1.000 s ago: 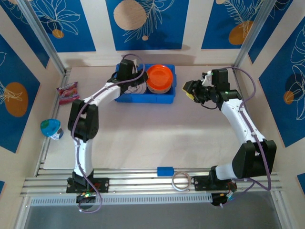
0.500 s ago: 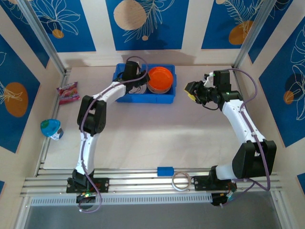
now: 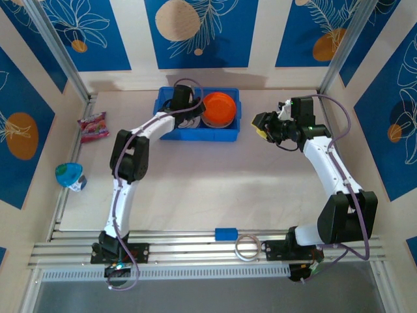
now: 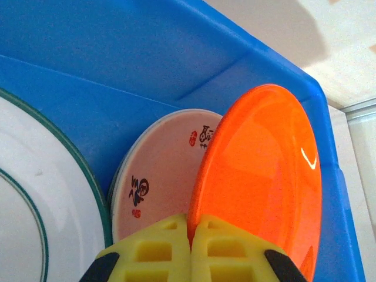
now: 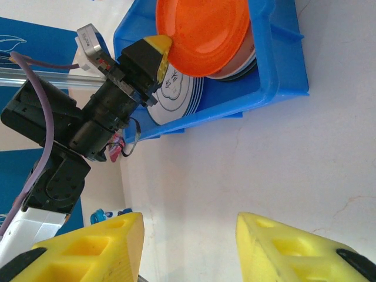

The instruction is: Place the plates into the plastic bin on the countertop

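The blue plastic bin (image 3: 208,135) stands at the back of the countertop (image 3: 215,182). My left gripper (image 4: 191,235) is inside it, shut on the rim of an orange plate (image 4: 264,176), which stands tilted on edge over a cream plate with dark lettering (image 4: 164,170). A white plate with green rings (image 4: 47,205) lies in the bin's left half. In the top view the orange plate (image 3: 218,109) sits in the bin's right half. My right gripper (image 5: 189,235) hangs open over bare countertop, right of the bin (image 5: 276,76), holding nothing.
A pink snack packet (image 3: 93,125) and a teal object (image 3: 68,176) lie by the left wall. A small blue block (image 3: 226,233) and a tape ring (image 3: 247,246) sit on the metal rail (image 3: 182,251) at the near edge.
My left gripper has moved down in the bin. The right arm has hardly moved.
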### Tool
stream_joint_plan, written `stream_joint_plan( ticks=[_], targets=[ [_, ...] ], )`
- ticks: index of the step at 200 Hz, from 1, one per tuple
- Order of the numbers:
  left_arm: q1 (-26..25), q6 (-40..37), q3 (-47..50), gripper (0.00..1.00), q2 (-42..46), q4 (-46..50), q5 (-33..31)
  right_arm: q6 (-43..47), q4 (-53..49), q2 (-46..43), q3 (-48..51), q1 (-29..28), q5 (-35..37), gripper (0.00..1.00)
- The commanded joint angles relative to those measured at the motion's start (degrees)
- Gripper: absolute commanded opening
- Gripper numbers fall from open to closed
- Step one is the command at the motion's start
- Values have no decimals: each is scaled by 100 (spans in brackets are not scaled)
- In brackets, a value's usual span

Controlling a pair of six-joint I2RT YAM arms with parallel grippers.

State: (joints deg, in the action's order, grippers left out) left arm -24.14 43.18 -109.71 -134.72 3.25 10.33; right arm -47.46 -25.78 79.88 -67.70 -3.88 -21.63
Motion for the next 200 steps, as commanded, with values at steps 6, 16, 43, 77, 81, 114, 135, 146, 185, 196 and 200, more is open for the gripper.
stream_joint_plan(
  ticks=[6, 16, 43, 77, 81, 114, 135, 146, 185, 196, 200],
  targets=[
    [-78, 68, -321, 0, -184, 173, -109, 54, 98, 102, 82, 6, -189, 46],
    [-90, 63, -352, 0, -204, 230, -140, 65, 115, 102, 82, 1, -188, 46],
    [-97, 68, -516, 0, -296, 422, -163, 45, 143, 143, 82, -7, -214, 46],
    [-108, 77, -672, 18, -391, 606, -162, 52, 178, 204, 56, -84, -177, 46],
    [-108, 77, -674, 20, -393, 611, -169, 53, 171, 209, 53, -93, -180, 46],
    [-108, 16, -723, 35, -363, 720, -224, 59, 179, 256, 3, -140, -159, 46],
    [-115, -58, -714, 46, -284, 772, -297, 75, 153, 260, -32, -172, -107, 46],
    [-123, -142, -654, 54, -194, 761, -391, 89, 152, 272, -48, -192, -75, 46],
    [-126, -439, -627, 68, 113, 785, -575, 106, 152, 320, -87, -300, -1, 46],
    [-126, -477, -644, 70, 166, 822, -598, 124, 122, 319, -123, -345, 33, 46],
    [-126, -497, -652, 72, 181, 830, -602, 136, 111, 317, -144, -358, 50, 46]
  ],
)
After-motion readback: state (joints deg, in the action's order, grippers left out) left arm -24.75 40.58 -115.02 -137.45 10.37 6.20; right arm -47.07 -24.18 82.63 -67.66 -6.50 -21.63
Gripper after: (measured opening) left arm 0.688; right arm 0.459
